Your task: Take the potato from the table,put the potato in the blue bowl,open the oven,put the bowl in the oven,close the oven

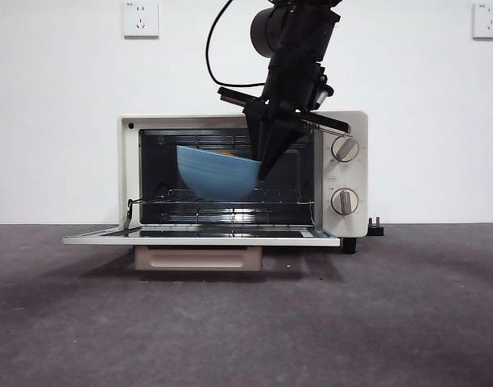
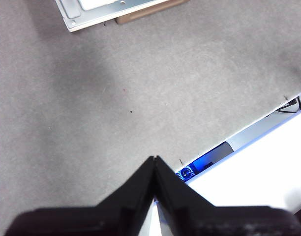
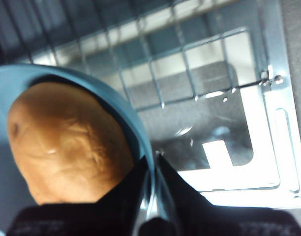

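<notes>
Dark grey mottled worktop runs across the whole front view, with a white wall behind carrying 2 sockets, 1 at each upper corner.

Potato: orange-brown, lying inside the blue bowl; from the front only a sliver of it shows above the bowl's rim.

Blue bowl: tilted, left side higher, held inside the oven cavity above the wire rack. Whether its base touches the rack cannot be told.

Right gripper: comes down from above at the bowl's right edge. Fingers pinched tight on the bowl's rim, 1 inside and 1 outside the wall.

Oven: cream-white, door dropped flat toward the near side, beige handle below its front edge. 2 round knobs on the right panel.

Left gripper: well clear of the oven, over bare worktop, with a corner of the open door at the far edge of its view. Fingers pressed together at the tips, holding nothing.
</notes>
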Robot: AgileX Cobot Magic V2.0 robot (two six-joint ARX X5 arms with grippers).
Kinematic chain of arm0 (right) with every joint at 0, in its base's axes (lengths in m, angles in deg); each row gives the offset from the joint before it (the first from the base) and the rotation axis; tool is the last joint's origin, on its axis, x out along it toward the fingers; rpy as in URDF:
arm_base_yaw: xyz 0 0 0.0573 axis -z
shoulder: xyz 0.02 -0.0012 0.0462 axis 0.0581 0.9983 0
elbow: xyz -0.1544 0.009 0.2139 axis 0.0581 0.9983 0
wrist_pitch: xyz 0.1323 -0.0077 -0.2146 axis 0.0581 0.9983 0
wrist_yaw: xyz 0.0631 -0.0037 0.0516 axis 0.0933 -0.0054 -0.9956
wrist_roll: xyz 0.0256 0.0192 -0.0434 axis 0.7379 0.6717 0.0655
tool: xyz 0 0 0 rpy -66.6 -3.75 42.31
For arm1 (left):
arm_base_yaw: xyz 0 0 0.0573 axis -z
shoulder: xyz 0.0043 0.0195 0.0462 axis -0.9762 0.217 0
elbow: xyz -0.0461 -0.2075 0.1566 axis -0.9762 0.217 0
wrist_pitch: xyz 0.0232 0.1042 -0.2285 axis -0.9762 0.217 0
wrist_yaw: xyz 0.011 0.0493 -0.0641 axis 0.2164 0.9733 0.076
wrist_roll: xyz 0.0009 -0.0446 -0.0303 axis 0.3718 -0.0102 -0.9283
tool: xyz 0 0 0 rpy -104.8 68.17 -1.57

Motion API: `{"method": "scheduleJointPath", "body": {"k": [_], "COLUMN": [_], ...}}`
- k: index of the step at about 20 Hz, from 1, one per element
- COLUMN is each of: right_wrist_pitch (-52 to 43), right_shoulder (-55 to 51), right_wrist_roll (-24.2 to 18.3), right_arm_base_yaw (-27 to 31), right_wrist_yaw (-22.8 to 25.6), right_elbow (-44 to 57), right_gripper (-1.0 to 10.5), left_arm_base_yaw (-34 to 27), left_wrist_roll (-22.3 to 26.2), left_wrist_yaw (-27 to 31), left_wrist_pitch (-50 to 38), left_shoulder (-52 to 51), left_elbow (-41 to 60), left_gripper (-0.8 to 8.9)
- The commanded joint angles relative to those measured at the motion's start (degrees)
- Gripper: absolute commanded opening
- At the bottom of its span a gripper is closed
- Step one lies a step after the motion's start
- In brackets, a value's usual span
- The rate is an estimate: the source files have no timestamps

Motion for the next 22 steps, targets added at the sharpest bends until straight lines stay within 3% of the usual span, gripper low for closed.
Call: {"method": "scheduleJointPath", "body": {"k": [1,7,11,20,22], "right_wrist_pitch": [-0.28,-2.32,-2.91,-4.35,-4.31], "right_shoulder": [0.83,0.83,0.83,0.90,0.90], "right_wrist_roll": [6.19,14.93,18.56,18.73,17.40], "right_arm_base_yaw": [0.17,0.46,0.39,0.37,0.37], "right_wrist_yaw": [0.28,3.17,9.27,11.04,11.28], "right_elbow": [-0.33,-0.33,-0.33,-0.31,-0.31], "right_gripper": [-0.1,-0.1,-0.1,0.1,1.2], "left_arm_base_yaw": [0.09,0.09,0.09,0.09,0.09], "left_wrist_roll": [0.24,0.24,0.26,0.68,0.68], "left_wrist_yaw": [-0.09,-0.09,-0.11,-0.13,-0.13], "left_wrist_pitch": [-0.33,-0.28,-0.26,-0.24,-0.09], "left_shoulder": [-0.13,-0.15,-0.13,-0.11,-0.11], "left_elbow": [0.59,0.59,0.59,0.59,0.59], "left_gripper": [-0.06,-0.06,-0.06,-0.06,-0.06]}}
